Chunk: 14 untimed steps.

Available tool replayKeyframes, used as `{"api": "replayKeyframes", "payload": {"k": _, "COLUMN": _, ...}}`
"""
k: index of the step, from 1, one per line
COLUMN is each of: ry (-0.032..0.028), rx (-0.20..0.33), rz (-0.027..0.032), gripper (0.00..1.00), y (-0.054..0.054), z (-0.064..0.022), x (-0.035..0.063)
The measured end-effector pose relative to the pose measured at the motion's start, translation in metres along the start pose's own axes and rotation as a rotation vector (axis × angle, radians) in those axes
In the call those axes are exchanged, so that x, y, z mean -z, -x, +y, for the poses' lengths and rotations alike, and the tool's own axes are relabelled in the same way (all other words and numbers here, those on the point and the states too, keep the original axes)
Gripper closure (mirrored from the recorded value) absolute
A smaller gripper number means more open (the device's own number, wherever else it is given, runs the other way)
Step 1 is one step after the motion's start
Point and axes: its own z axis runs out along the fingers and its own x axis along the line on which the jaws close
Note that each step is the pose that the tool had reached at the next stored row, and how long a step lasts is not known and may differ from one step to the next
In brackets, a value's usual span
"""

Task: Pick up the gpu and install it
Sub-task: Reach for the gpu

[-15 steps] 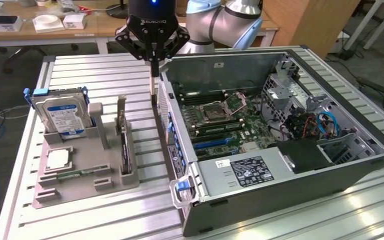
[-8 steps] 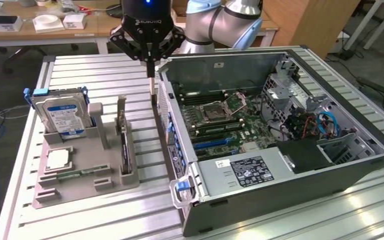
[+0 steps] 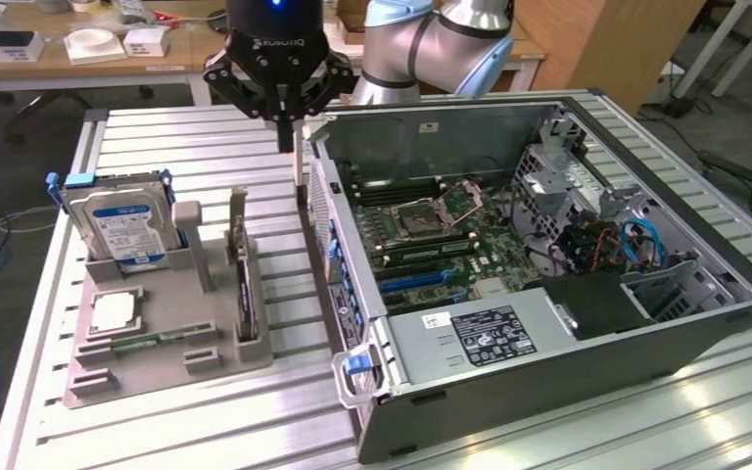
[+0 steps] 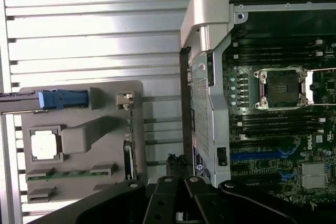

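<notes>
Hovering by the computer case [image 3: 586, 382], the gripper [image 3: 286, 143] has its fingers pressed together; the gpu [image 3: 243, 284] stands on edge in the grey holder [image 3: 154, 364], lower down and apart from it. On the wrist view, the gpu [image 4: 127, 153] lies edge-on near the gripper [image 4: 179, 167].

Bright, even light from overhead fills the room. The ribbed metal counter [image 3: 193, 431] throws it back hard: white glare patches toward the exterior view's lower right, and in the wrist view its slats wash out almost to white. Inside the open computer case [image 3: 586, 377] it is dimmer and shadowed; the black gripper [image 3: 285, 145] shows little detail
</notes>
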Motion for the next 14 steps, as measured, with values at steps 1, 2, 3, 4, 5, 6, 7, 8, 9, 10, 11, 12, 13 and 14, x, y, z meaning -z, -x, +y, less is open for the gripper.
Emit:
{"api": "replayKeyframes", "payload": {"k": 1, "ry": 0.0000, "rx": 0.000, "rz": 0.0000, "gripper": 0.90, "y": -0.001, "z": -0.0001, "x": 0.0000}}
{"api": "replayKeyframes", "payload": {"k": 2, "ry": 0.0000, "rx": 0.000, "rz": -0.0001, "gripper": 0.90, "y": -0.002, "z": -0.0002, "x": 0.0000}}
{"api": "replayKeyframes", "payload": {"k": 3, "ry": 0.0000, "rx": 0.000, "rz": 0.0000, "gripper": 0.90, "y": -0.003, "z": -0.0002, "x": 0.0001}}
{"api": "replayKeyframes", "payload": {"k": 4, "ry": 0.0000, "rx": 0.000, "rz": 0.0000, "gripper": 0.90, "y": -0.005, "z": -0.0003, "x": 0.0001}}
{"api": "replayKeyframes", "payload": {"k": 5, "ry": 0.0001, "rx": 0.000, "rz": -0.0001, "gripper": 0.90, "y": -0.006, "z": -0.0004, "x": 0.0001}}
{"api": "replayKeyframes", "payload": {"k": 6, "ry": 0.0000, "rx": 0.000, "rz": 0.0000, "gripper": 0.90, "y": -0.007, "z": -0.0005, "x": 0.0002}}
{"api": "replayKeyframes", "payload": {"k": 7, "ry": -0.0001, "rx": 0.000, "rz": 0.0000, "gripper": 0.90, "y": -0.008, "z": -0.0006, "x": 0.0002}}
{"api": "replayKeyframes", "payload": {"k": 8, "ry": 0.0000, "rx": 0.000, "rz": 0.0000, "gripper": 0.90, "y": -0.009, "z": -0.0007, "x": 0.0003}}
{"api": "replayKeyframes", "payload": {"k": 9, "ry": 0.0000, "rx": 0.000, "rz": 0.0000, "gripper": 0.90, "y": -0.010, "z": -0.0008, "x": 0.0003}}
{"api": "replayKeyframes", "payload": {"k": 10, "ry": 0.0000, "rx": 0.000, "rz": 0.0000, "gripper": 0.90, "y": -0.011, "z": -0.0008, "x": 0.0003}}
{"api": "replayKeyframes", "payload": {"k": 11, "ry": 0.0000, "rx": 0.000, "rz": 0.0000, "gripper": 0.90, "y": -0.013, "z": -0.0009, "x": 0.0003}}
{"api": "replayKeyframes", "payload": {"k": 12, "ry": 0.0000, "rx": 0.000, "rz": 0.0000, "gripper": 0.90, "y": -0.014, "z": -0.0010, "x": 0.0003}}
{"api": "replayKeyframes", "payload": {"k": 13, "ry": 0.0000, "rx": 0.000, "rz": 0.0000, "gripper": 0.90, "y": -0.015, "z": -0.0011, "x": 0.0004}}
{"api": "replayKeyframes", "payload": {"k": 14, "ry": 0.0000, "rx": 0.000, "rz": 0.0000, "gripper": 0.90, "y": -0.016, "z": -0.0011, "x": 0.0004}}
